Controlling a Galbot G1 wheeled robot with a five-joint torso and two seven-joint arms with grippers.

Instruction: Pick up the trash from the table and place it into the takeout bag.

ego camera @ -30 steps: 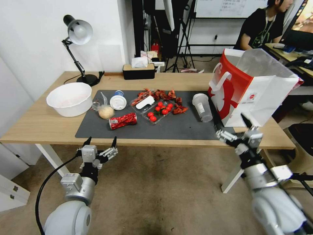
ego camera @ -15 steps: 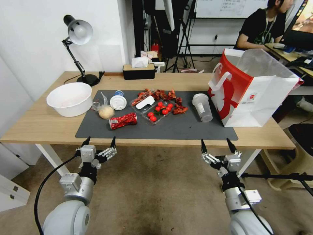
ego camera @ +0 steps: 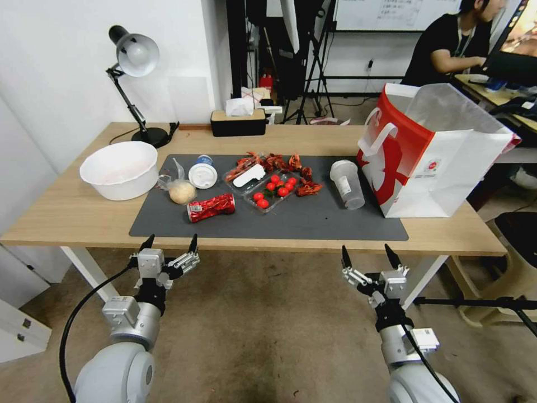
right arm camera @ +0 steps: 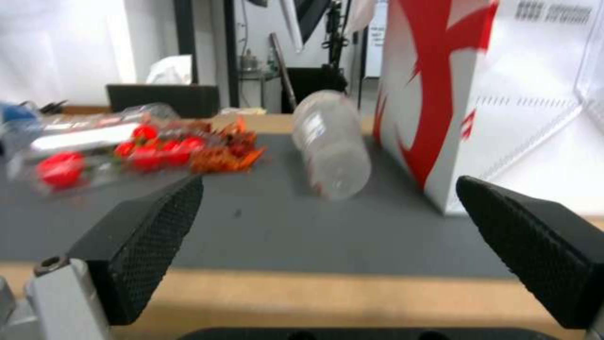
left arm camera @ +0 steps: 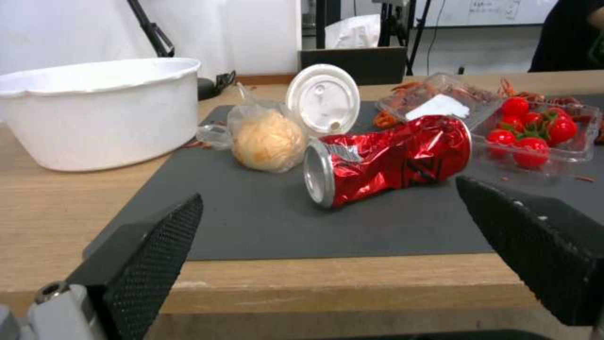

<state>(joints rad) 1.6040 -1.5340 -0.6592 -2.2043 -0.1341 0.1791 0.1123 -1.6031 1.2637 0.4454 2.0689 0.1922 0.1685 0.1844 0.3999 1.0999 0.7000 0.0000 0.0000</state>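
Trash lies on the table's (ego camera: 67, 215) dark mat: a crushed red can (ego camera: 211, 207) (left arm camera: 390, 158), a bagged bun (ego camera: 182, 191) (left arm camera: 269, 140), a white-lidded blue cup (ego camera: 202, 174), a clear tub of tomatoes (ego camera: 272, 190), red shells (ego camera: 279, 162) and a clear cup (ego camera: 347, 183) (right arm camera: 330, 151) on its side. A white bowl (ego camera: 119, 169) stands left of the mat. The takeout bag (ego camera: 436, 151) (right arm camera: 440, 94) stands open at the table's right end. My left gripper (ego camera: 170, 243) hangs open just in front of the front edge, facing the can. My right gripper (ego camera: 368, 256) is open just in front of the edge, facing the clear cup.
A desk lamp (ego camera: 134, 56) and a black tissue box (ego camera: 238, 122) stand along the table's back edge. White table legs (ego camera: 89, 268) sit under the front corners. Open floor lies in front of the table.
My right arm has dropped from in front of the takeout bag, well above table height, to just in front of the front edge and moved left. The left arm has stayed still.
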